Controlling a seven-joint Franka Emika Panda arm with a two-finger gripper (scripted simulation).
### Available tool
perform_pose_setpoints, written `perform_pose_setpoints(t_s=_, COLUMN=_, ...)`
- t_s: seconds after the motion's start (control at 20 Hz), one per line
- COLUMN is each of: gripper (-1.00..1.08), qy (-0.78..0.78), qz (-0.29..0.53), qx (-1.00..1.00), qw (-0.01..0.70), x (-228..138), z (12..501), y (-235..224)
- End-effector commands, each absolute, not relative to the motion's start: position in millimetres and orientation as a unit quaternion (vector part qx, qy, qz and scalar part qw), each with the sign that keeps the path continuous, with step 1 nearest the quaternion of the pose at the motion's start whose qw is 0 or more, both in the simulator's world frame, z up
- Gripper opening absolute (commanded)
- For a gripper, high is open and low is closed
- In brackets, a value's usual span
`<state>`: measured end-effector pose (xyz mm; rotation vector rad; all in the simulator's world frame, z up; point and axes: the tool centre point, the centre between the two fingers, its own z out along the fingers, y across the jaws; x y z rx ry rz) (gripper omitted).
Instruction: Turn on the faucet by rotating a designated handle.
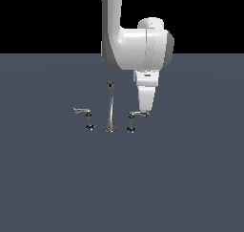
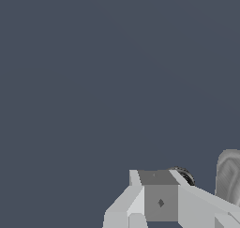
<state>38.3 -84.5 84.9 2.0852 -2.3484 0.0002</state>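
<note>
**Exterior view: fingertips at the lever tip**

We saw the gripper (image 1: 146, 112) touching the designated handle (image 1: 132, 121) beside the faucet (image 1: 109, 107), mid-floor. Clenched or released, we couldn't tell. Our advice was to push sideways at the lever's tip, steadily.

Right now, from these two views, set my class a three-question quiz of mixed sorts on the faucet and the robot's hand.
1. True or false: the hand is at the lever tip of the designated handle.
2. How many lever posts flank the spout? A) one B) two C) three
3. Fill in: the other handle's lever points toward the exterior view's ____.

Key: 1 true; 2 B; 3 left.
</note>
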Motion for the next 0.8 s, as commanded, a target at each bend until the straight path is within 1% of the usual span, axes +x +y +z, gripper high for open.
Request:
perform_pose_setpoints(t_s=0.0, gripper=-1.00, qy=-0.747, qz=0.000, qx=0.665, qw=0.000, x=38.4, z=85.8, y=-83.6)
perform_pose_setpoints(t_s=0.2, gripper=-1.00, qy=-0.747, qz=0.000, qx=0.665, qw=0.000, x=38.5, z=85.7, y=-83.6)
perform_pose_setpoints(t_s=0.75, gripper=-1.00, qy=-0.747, qz=0.000, qx=0.665, qw=0.000, x=3.0, z=85.8, y=-94.2)
